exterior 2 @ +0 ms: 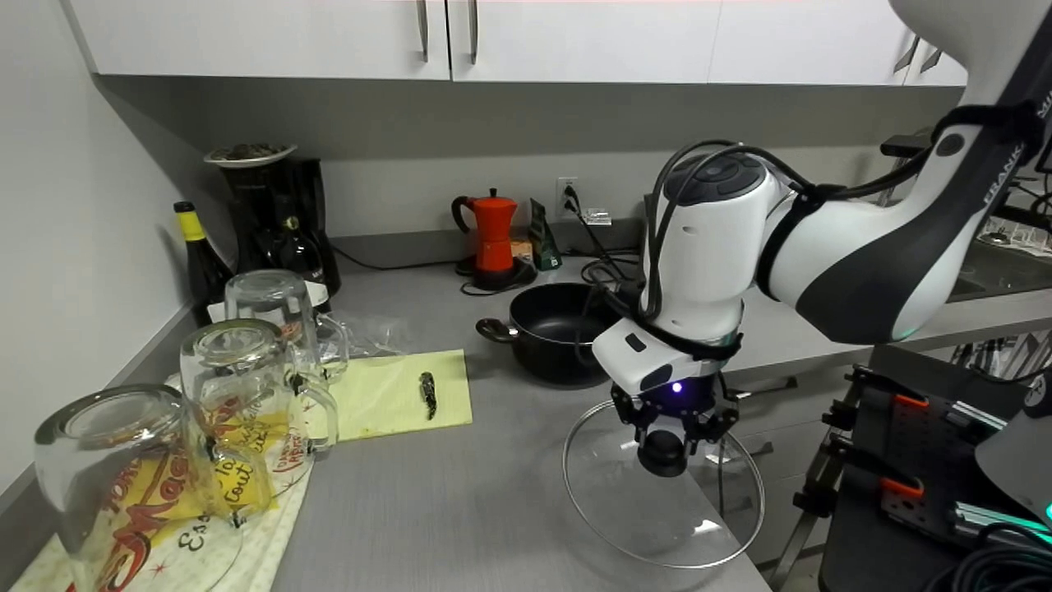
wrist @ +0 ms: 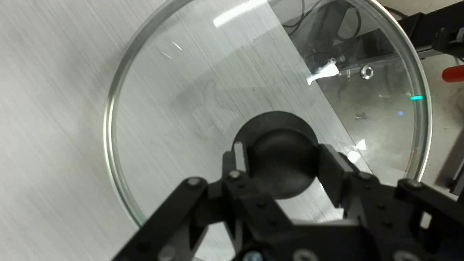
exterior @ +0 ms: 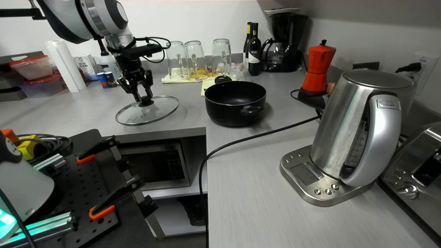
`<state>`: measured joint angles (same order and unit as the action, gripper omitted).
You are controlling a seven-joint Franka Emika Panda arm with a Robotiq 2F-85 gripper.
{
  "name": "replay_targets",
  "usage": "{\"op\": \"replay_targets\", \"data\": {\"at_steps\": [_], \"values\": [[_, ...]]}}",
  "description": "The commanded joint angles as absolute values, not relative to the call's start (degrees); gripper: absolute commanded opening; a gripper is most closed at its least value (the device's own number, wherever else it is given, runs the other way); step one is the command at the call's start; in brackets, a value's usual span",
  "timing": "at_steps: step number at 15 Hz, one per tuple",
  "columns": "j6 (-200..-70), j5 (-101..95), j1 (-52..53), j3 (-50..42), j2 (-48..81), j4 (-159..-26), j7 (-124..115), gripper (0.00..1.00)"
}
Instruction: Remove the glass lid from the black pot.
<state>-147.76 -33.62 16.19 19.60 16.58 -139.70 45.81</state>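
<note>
Okay, glass lid point(exterior: 148, 114) is off the black pot point(exterior: 229, 112) and in the gripper point(wrist: 282, 159)

So it's a grey kitchen counter point(exterior: 248, 193) that turns a corner, pale walls point(exterior: 213, 17) behind, white cupboards point(exterior 2: 575, 37) up top. Steel kettle point(exterior: 358, 127) sits up front in an exterior view, red moka pot point(exterior: 317, 65) further back, glass mugs point(exterior 2: 238, 395) over by the wall. Pot's at the counter's inside corner.

Arm point(exterior 2: 830, 255) reaches in over the countertop, wrist bent so the gripper points down. Jaws are clamped around the black knob point(wrist: 284, 174), one on each side. Lid's near the pot but apart from it, partly past the counter edge. It doesn't touch the counter.
</note>
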Motion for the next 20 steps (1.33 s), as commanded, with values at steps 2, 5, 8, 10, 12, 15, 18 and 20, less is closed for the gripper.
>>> {"op": "replay_targets", "data": {"at_steps": [2, 5, 8, 10, 12, 15, 18, 20], "values": [[-149.94, -36.26, 17.3, 19.0, 21.09, -138.0, 48.89, 0.25], [-149.54, -38.32, 18.42, 18.81, 23.91, -136.67, 48.6, 0.25], [-149.35, -39.87, 19.17, 18.99, 25.95, -135.35, 48.51, 0.25], [-149.44, -40.69, 19.53, 19.05, 26.67, -134.26, 48.49, 0.25], [-149.43, -41.13, 19.73, 19.06, 27.47, -133.06, 48.52, 0.25], [-149.21, -41.64, 19.89, 18.84, 28.97, -130.72, 48.61, 0.25], [-149.0, -42.37, 20.11, 18.33, 30.61, -128.16, 48.31, 0.25], [-149.15, -42.91, 20.19, 18.06, 31.34, -126.98, 48.21, 0.25]]}}
